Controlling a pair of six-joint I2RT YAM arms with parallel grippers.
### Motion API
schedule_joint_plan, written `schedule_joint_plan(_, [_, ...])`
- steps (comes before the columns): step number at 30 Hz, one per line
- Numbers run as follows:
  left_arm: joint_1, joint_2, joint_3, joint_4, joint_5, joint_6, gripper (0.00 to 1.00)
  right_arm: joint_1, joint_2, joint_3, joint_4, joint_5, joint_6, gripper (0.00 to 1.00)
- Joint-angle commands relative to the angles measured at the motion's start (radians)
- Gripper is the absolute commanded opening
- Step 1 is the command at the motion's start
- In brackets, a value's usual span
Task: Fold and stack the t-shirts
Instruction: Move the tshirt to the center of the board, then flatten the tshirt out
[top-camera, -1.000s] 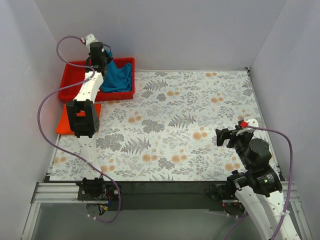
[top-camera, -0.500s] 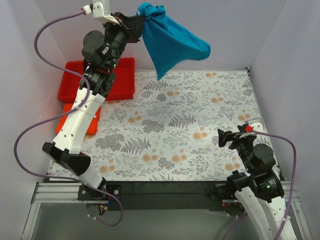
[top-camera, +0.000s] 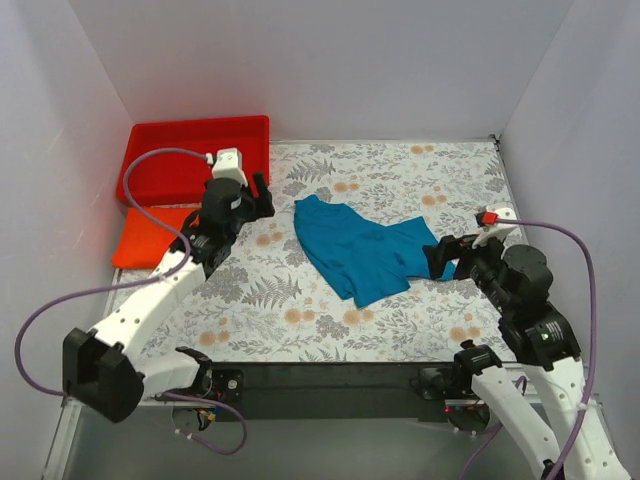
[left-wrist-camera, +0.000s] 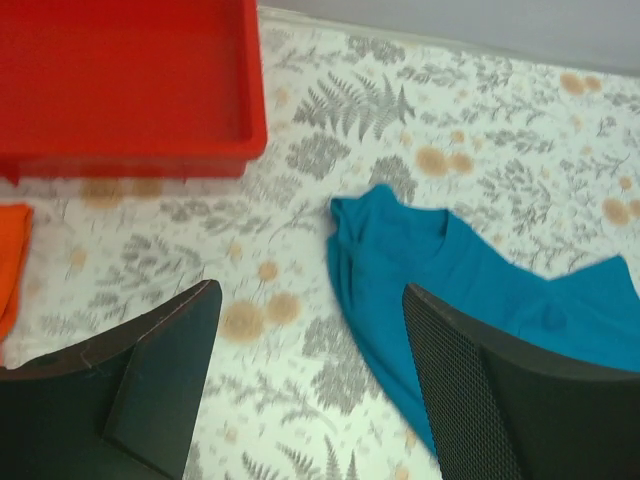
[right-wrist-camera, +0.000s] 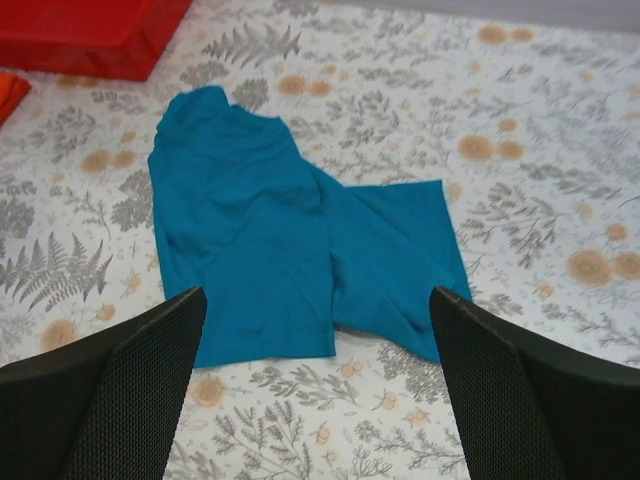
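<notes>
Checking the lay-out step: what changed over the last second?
The left gripper carried the teal shirt out of the tray, swung it up, dropped it mid-table and now stands open beside it. The right gripper, open, moved in toward the shirt's right edge. Tray and orange shirt stayed put.

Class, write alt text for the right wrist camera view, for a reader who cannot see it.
A rumpled teal-blue cloth t-shirt lies on the floral-patterned table cover, just beyond the open, empty right gripper. A corner of the rigid red plastic tray shows at top left, and a sliver of orange-red cloth at the left edge.
</notes>
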Motion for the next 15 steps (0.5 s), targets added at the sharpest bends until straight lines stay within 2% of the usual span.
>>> schedule_joint_plan(1, [-0.001, -0.187, -0.129, -0.022, -0.026, -0.025, 0.72, 0.002, 0.101, 0.002, -0.026, -0.069, 0.078, 0.98])
schedule_joint_plan(5, [0.000, -0.292, -0.286, -0.045, -0.028, -0.031, 0.73, 0.002, 0.299, -0.032, 0.006, -0.115, 0.141, 0.98])
schedule_joint_plan(7, [0.000, -0.355, -0.364, -0.034, -0.049, -0.041, 0.73, 0.004, 0.432, -0.066, 0.084, -0.147, 0.181, 0.93])
schedule_joint_plan(8, [-0.001, -0.373, -0.407, -0.019, -0.064, -0.041, 0.72, 0.002, 0.463, -0.090, 0.121, -0.170, 0.186, 0.85])
schedule_joint_plan(9, [0.000, -0.379, -0.415, -0.020, -0.058, -0.030, 0.72, 0.001, 0.551, -0.110, 0.146, -0.165, 0.210, 0.82])
schedule_joint_plan(11, [-0.001, -0.384, -0.404, -0.020, -0.067, -0.036, 0.72, -0.005, 0.624, -0.136, 0.173, -0.149, 0.227, 0.76])
schedule_joint_plan(15, [0.000, -0.393, -0.403, -0.031, -0.064, -0.035, 0.71, -0.033, 0.707, -0.211, 0.239, -0.151, 0.232, 0.67])
